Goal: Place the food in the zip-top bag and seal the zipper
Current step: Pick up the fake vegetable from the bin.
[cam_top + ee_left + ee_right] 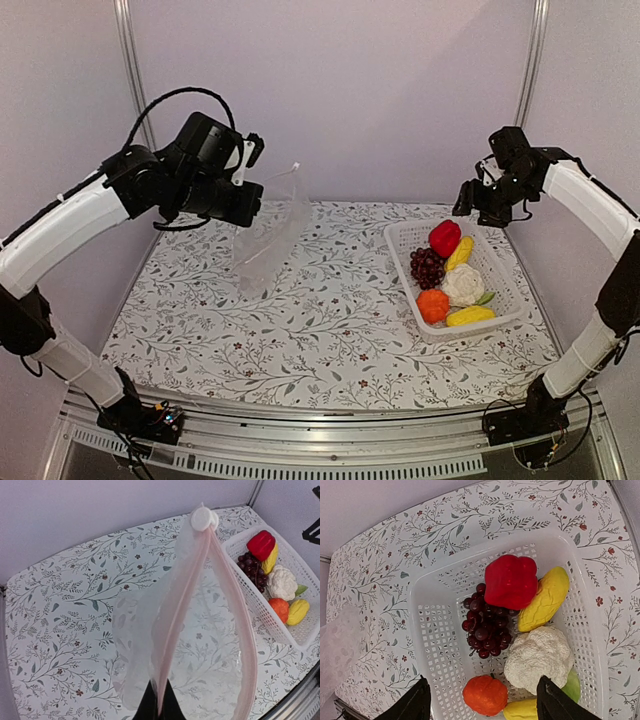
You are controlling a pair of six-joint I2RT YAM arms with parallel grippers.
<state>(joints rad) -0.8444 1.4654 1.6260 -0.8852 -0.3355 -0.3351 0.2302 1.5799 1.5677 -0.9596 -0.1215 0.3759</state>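
My left gripper (250,200) is shut on the mouth edge of the clear zip-top bag (268,235) and holds it up above the table's back left. In the left wrist view the pink zipper (175,620) runs away from my pinched fingertips (150,705), and the mouth gapes open to the right. The food lies in a white basket (400,235): red pepper (511,581), grape bunch (485,627), cauliflower (538,655), orange fruit (485,695) and two yellow pieces (544,599). Above the basket hangs my right gripper (482,705), open and holding nothing.
The basket stands at the table's right side on a floral cloth (330,320). Metal frame posts (125,60) rise at the back corners, with plain walls behind. A metal rail (330,430) runs along the near edge.
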